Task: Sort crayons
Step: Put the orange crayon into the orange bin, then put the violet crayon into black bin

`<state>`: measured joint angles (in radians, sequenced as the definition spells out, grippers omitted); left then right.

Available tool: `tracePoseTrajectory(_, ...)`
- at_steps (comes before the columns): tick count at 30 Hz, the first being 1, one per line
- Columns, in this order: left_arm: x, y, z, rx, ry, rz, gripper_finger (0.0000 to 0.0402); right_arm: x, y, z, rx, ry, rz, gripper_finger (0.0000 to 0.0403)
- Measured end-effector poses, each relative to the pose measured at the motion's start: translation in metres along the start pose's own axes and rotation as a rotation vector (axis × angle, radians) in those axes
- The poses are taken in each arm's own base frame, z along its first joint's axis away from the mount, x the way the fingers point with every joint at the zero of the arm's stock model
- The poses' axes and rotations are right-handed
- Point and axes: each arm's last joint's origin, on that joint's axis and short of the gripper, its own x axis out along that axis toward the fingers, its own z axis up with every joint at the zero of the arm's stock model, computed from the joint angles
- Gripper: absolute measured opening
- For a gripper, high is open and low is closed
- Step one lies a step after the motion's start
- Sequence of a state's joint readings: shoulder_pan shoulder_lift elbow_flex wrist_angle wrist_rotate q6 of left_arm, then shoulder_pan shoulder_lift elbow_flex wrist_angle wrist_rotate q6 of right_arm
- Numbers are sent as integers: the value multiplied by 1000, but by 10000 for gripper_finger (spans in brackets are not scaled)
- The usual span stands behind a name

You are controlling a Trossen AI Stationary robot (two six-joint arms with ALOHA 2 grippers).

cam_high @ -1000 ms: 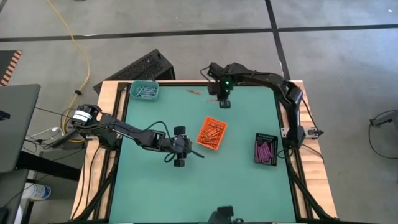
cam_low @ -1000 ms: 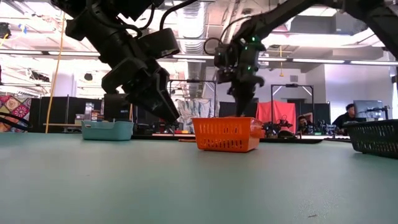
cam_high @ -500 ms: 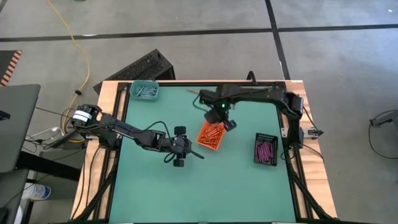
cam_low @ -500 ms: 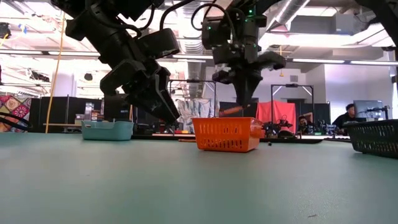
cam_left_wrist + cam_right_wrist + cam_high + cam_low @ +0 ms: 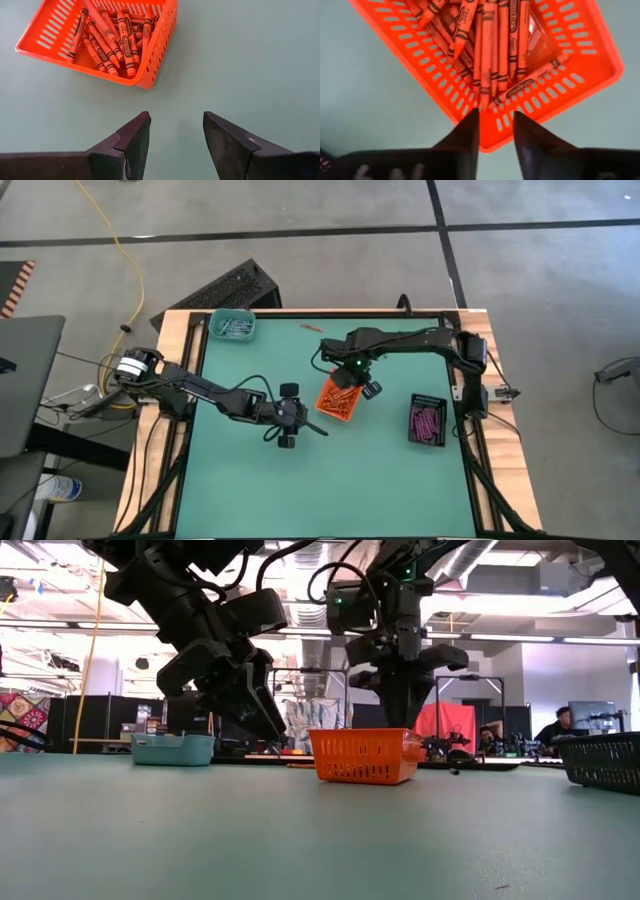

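Note:
An orange basket [image 5: 330,406] at the table's middle holds several orange-red crayons [image 5: 502,45]. My right gripper [image 5: 496,120] points down over this basket, its fingertips a narrow gap apart, with the basket floor showing through the gap. My left gripper [image 5: 175,125] is open and empty just left of the basket, near the table top. A teal basket [image 5: 232,326] at the far left holds blue-grey crayons. A black basket [image 5: 428,420] at the right holds purple-pink crayons. One orange-red crayon [image 5: 312,328] lies on the table near the far edge. My right gripper stands over one orange-red crayon [image 5: 486,60] that lies lengthwise in the basket. Its near end [image 5: 483,104] is right beside one fingertip [image 5: 473,120]. The gap is wider than the crayon, and I cannot tell whether the finger touches it.
The green table top [image 5: 250,480] is bare toward the near edge. A wooden frame [image 5: 180,350] borders the table. In the low view, people sit in the room behind the table [image 5: 560,730].
My right gripper has gone from near the table's far edge toward the orange basket and down over it. Half a second ago an orange crayon stuck out level from its fingers above the basket rim. That crayon no longer shows above the rim.

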<state>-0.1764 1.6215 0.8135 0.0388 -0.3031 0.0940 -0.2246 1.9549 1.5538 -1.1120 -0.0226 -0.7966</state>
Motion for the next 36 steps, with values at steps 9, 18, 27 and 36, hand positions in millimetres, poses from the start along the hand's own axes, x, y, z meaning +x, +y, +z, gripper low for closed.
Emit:
tracePoseTrajectory(9, 0, 0, 0, 17, 2, 0, 173, -2, 0, -8, 128, 62, -9, 181)
tracePoseTrajectory(18, 0, 0, 0, 29, 3, -1, 173, -46, 2, -41, 227, 91, -115, 180)
tracePoseTrajectory(27, 0, 0, 0, 38, 3, -1, 173, -39, 21, -123, 148, 140, -137, 163)
tracePoseTrajectory(36, 2, 6, 2, 20, -16, 16, 173, 6, 28, -173, 40, 196, -232, 157)
